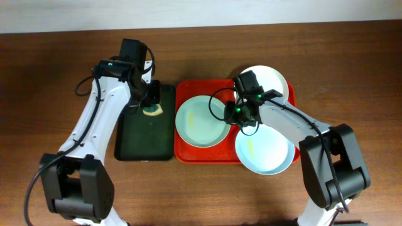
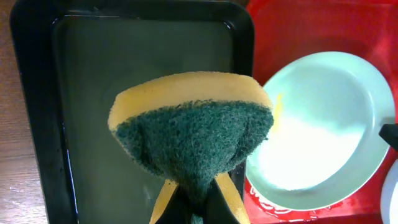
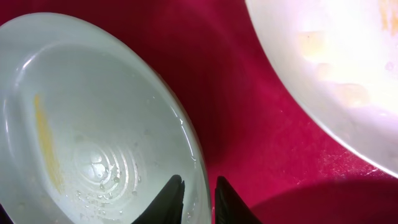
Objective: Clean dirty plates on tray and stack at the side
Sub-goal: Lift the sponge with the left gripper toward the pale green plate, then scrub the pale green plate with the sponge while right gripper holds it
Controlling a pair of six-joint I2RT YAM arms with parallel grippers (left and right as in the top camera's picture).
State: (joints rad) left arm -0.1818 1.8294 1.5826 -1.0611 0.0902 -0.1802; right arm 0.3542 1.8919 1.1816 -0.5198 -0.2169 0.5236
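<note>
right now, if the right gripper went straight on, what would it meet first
The right gripper would likely meet the rim of the mint plate, which lies between its fingers, then the red tray beneath.

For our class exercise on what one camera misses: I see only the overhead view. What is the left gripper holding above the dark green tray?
Observer: The left wrist view shows the left gripper pinching a sponge, yellow with a green scouring face.
Operator: Is the mint plate by the right gripper dirty?
Observer: Yes; the right wrist view shows a yellow streak and water drops in it.
Operator: How does the right gripper stand?
Observer: Its fingers lie either side of the plate's rim; whether clamped, I cannot tell.
</note>
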